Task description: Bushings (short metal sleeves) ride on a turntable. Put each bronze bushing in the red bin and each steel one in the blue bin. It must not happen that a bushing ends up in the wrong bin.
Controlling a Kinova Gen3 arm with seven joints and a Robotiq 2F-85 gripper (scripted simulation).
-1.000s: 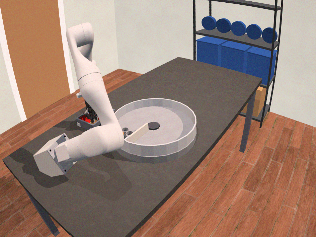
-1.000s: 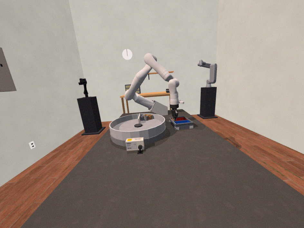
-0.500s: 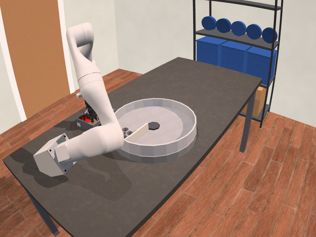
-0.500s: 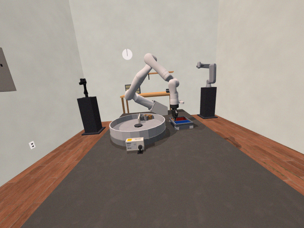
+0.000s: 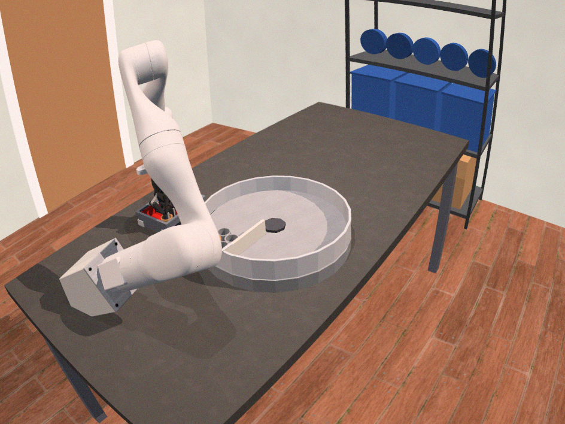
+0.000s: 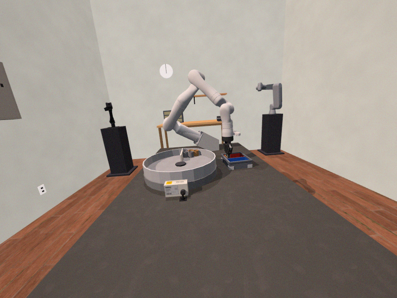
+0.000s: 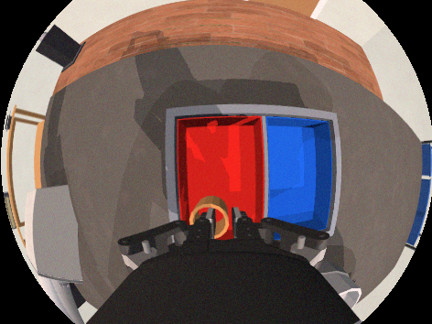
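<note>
Bronze bushing [image 5: 166,220] [image 6: 225,156] [image 7: 211,200] apparently loops one of the slightly spread fingers [image 5: 160,200] [image 6: 228,150] at the red bin [image 5: 147,211] [image 6: 237,155] [image 7: 215,160]; placement seems underway, requiring snag-free withdrawal.

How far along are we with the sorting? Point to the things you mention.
Looks done: perhaps one bronze bushing [image 5: 167,218] [image 6: 225,156] [image 7: 210,201], at the red bin [image 5: 146,211] [image 6: 236,155] [image 7: 206,156]; no steel shows in the visible part of the blue bin [image 6: 237,159] [image 7: 286,165].
In hand: unclear; one finger overlaps that bushing's ring.
Left: steel bushings [image 5: 223,232] [image 6: 190,154] and more bronze [image 6: 196,152] on the grey turntable [image 5: 296,200] [image 6: 166,163].
</note>
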